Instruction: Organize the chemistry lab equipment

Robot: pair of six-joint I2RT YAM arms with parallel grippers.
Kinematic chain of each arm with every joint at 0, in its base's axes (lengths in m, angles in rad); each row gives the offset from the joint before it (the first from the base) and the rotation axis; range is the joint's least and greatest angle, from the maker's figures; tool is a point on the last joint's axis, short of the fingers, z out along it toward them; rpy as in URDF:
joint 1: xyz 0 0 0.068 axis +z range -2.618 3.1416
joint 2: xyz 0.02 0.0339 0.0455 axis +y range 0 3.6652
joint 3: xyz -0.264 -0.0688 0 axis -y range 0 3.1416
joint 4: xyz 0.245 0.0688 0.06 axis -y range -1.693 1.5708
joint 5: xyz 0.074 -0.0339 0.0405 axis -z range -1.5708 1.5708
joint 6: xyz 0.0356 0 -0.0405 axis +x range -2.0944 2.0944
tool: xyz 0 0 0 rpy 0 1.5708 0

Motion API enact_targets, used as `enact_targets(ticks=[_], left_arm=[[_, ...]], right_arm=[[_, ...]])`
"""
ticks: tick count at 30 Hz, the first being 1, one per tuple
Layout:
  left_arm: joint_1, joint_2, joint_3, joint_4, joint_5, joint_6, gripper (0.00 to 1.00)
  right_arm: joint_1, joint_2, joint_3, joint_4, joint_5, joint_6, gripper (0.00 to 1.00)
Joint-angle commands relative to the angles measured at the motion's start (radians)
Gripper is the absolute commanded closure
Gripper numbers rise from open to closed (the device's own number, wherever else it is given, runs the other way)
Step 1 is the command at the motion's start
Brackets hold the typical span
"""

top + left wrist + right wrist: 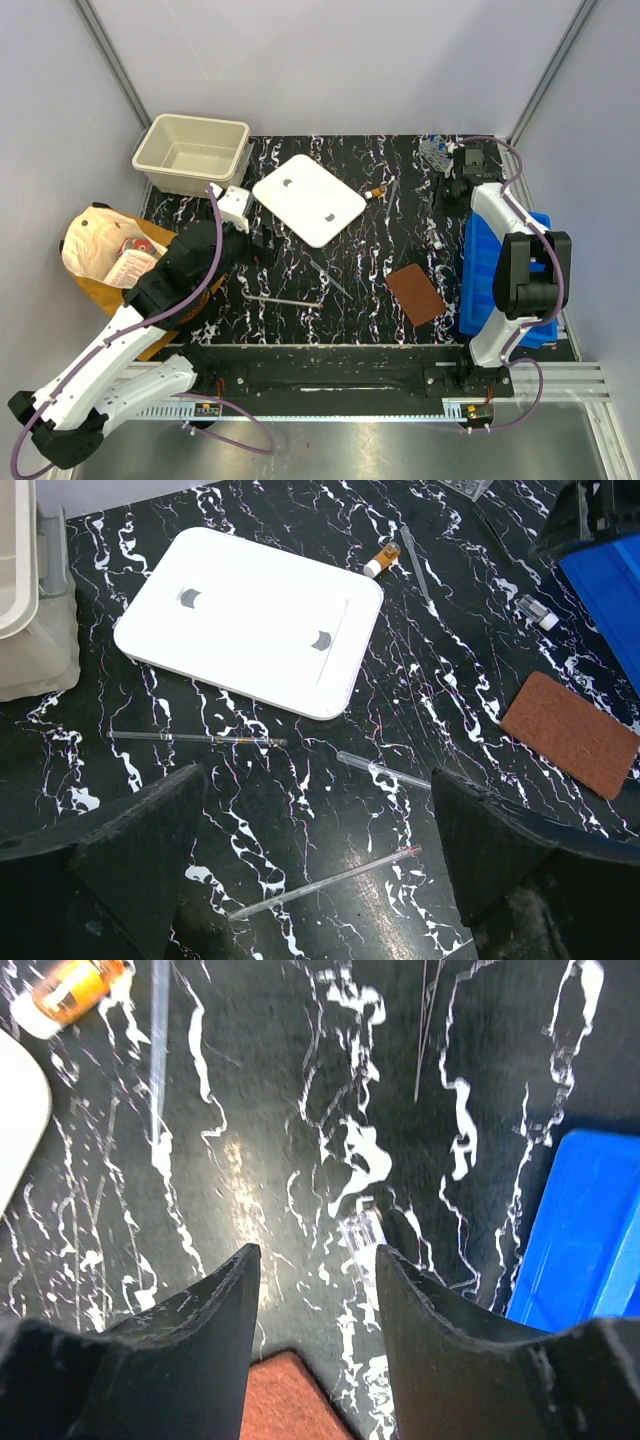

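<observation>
We count one black marbled counter [360, 250] and, going down in size, one blue tray [540, 222] along its right edge, one beige bin [190, 152] at the far left corner, and one tan paper bag [90, 245] of red-and-white packets at the left edge. One white lid [308, 198] lies flat near the middle. There is also one brown cork mat [415, 293] just left of the tray and one small clear tube rack [435, 152] at the far right.

Among the small pieces, in the left wrist view we count two thin rods, two slim droppers and two vials.

The left gripper [318, 780] hangs spread wide with nothing in it. The red-tipped rod [325, 880] lies on the counter below the gap between its fingers. The near dropper [385, 772] lies just ahead, toward the right finger, and the plain rod [195, 738] lies ahead of the left finger, near the lid's front edge.

The right gripper [318, 1260] has its fingers parted and grasps nothing. The clear vial [360, 1232] lies on the counter just ahead of the gap, near the right fingertip; we cannot tell whether they touch. The white-capped orange vial [70, 988] lies well apart at the far left, beside the far dropper [158, 1020].
</observation>
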Motion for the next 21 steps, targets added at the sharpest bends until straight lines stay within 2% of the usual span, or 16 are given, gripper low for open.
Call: enact_targets(ticks=[1,7,21], left_arm=[[0.005,-0.007,0.001,0.05,-0.031,0.012,0.01],[0.004,-0.004,-0.002,0.048,-0.029,0.011,0.01],[0.004,-0.007,-0.002,0.048,-0.028,0.011,0.01]], right_arm=[[0.0,-0.009,-0.035,-0.034,-0.007,-0.016,0.44],[0.009,0.037,-0.04,-0.05,-0.003,-0.051,0.44],[0.049,0.175,0.019,-0.099,0.139,-0.09,0.47]])
